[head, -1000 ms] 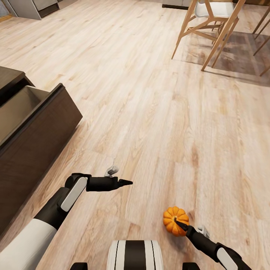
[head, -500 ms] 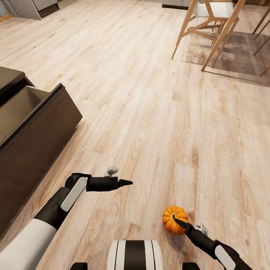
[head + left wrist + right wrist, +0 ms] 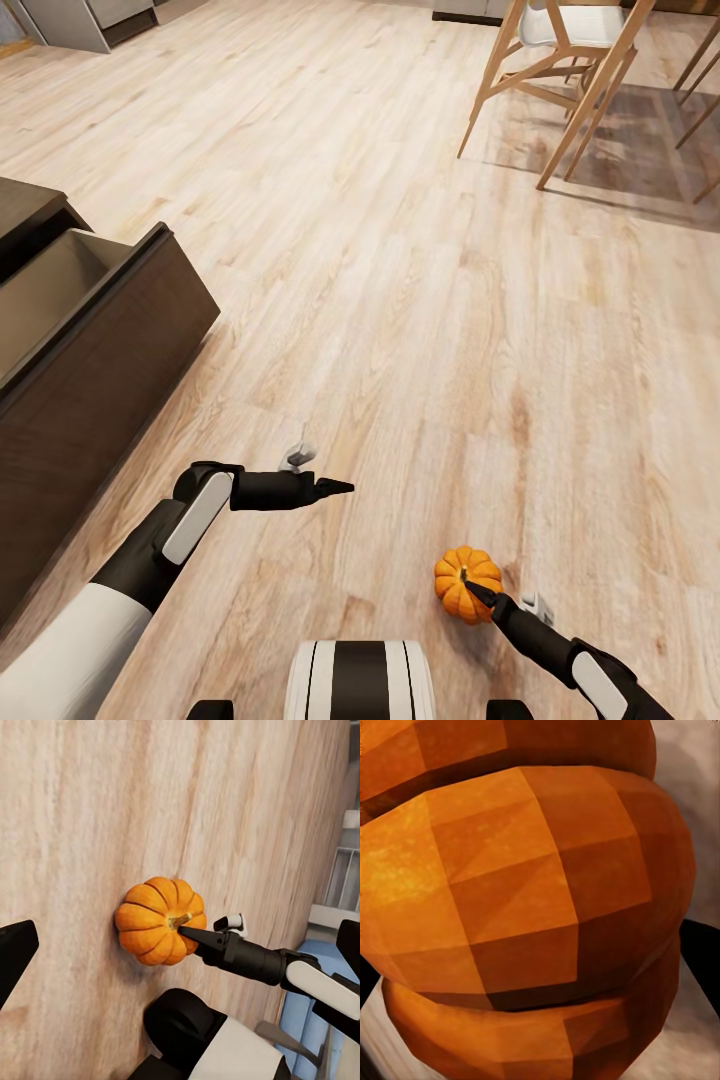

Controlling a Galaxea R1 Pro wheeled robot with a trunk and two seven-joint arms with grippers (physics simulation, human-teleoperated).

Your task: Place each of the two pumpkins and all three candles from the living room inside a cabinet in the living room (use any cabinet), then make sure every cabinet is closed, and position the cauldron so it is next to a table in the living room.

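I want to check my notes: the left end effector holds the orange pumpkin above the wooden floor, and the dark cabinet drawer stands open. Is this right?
Not quite: the right end effector, not the left, holds the pumpkin, as the head view shows. The left end effector carries nothing. The pumpkin over the wooden floor and the open cabinet drawer are correct.

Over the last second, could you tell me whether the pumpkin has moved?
Yes: the pumpkin slipped slightly nearer the robot along the floor planks, which kept their place.
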